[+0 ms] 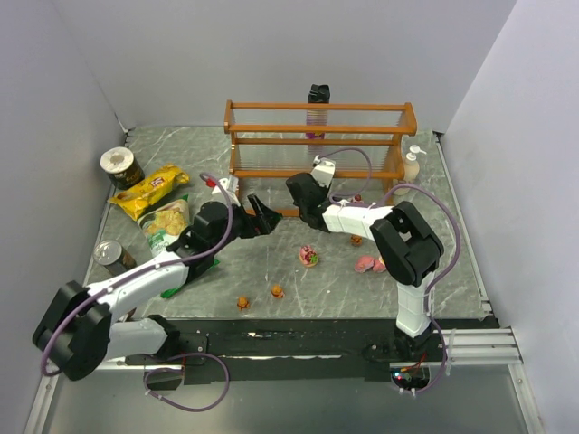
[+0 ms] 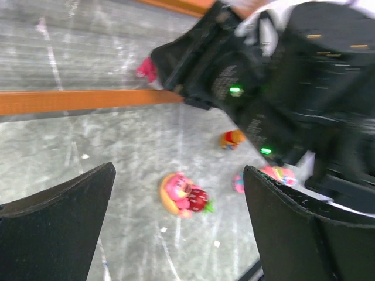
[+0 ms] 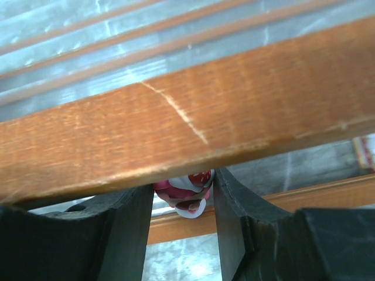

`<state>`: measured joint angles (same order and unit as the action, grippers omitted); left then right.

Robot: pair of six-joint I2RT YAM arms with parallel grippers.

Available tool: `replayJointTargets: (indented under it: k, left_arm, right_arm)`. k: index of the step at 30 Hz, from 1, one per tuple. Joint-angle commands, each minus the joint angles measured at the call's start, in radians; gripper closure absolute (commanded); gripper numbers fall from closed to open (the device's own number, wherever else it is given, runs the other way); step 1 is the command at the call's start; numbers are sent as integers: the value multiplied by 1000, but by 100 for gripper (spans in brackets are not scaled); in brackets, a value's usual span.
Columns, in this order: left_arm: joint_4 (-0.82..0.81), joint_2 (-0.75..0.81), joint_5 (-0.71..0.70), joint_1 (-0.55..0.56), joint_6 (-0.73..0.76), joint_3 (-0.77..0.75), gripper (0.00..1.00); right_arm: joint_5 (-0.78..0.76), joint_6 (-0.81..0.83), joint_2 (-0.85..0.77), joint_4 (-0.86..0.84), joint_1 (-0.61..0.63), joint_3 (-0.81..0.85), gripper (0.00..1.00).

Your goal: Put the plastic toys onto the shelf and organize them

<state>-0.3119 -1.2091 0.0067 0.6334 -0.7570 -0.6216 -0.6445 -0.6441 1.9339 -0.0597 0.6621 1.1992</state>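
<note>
Right gripper [image 3: 181,196] pinches a pink-and-red toy [image 3: 188,194] between its fingers, just under the front wooden rail of the shelf [image 3: 176,129]. Left gripper [image 1: 262,218] stands wide open, holding nothing, just before the shelf's lowest tier. On the table [image 1: 434,208] in front of the shelf lie a pink toy [image 1: 308,257] and a pink pair [image 1: 369,264]. Farther from the shelf lie two orange toys [image 1: 242,303] [image 1: 277,291].

Yellow chip bag [image 1: 149,191], green chip bag [image 1: 166,223], far can [image 1: 120,166], near can [image 1: 112,256]: all well left of the left fingers [image 1: 268,220]. Black bottle [image 1: 318,94] and pump bottle [image 1: 412,165]: beyond them, to the right.
</note>
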Motion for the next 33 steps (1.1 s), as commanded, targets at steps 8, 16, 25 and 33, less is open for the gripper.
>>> replayJointTargets:
  k: [8,16,25,33]
  left_arm:
    - [17,177,56,-3,-24,66,4]
    - [31,174,61,-3,-16,72,4]
    - [37,174,64,-3,-18,71,4]
    - [33,180,68,-3,-19,76,4]
  right_arm:
    - [-90,101,53,32,10,-72,77]
    - [-83,133,65,52,24,-53,62]
    - [-90,165,79,38,31,-41,60]
    - [-46,221,63,-48,33,-82,60]
